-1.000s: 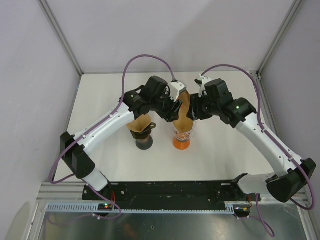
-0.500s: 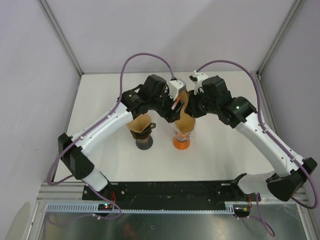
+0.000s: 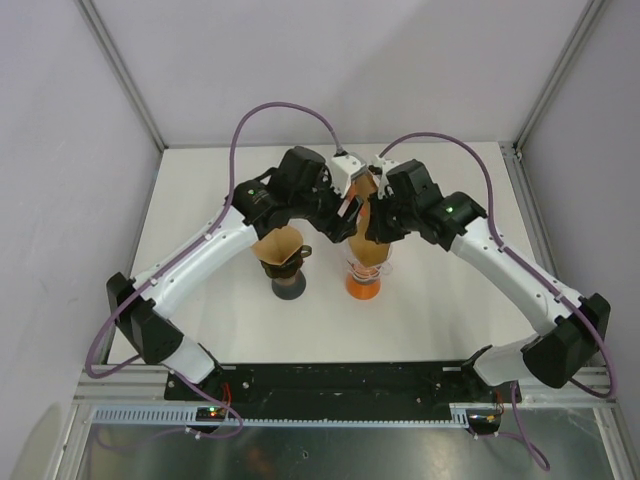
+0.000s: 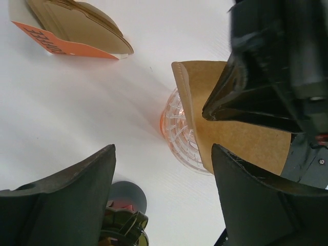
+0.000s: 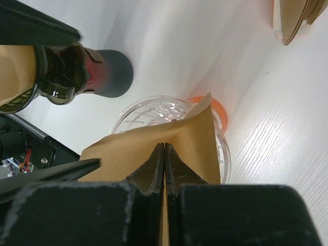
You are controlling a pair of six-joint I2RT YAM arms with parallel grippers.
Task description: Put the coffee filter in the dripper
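Right end effector point(image 5: 164, 154) clamped on the brown paper coffee filter point(image 5: 189, 141), above the clear ribbed orange-based dripper point(image 5: 148, 108) on the white table point(image 4: 92, 102); left end effector point(image 4: 163, 154) spread apart alongside

left end effector point(image 4: 163, 154): spread | right end effector point(image 5: 164, 152): pinched together

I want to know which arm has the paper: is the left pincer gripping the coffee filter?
No, the left pincer stands open with nothing between its fingers; the right pincer pinches the coffee filter.
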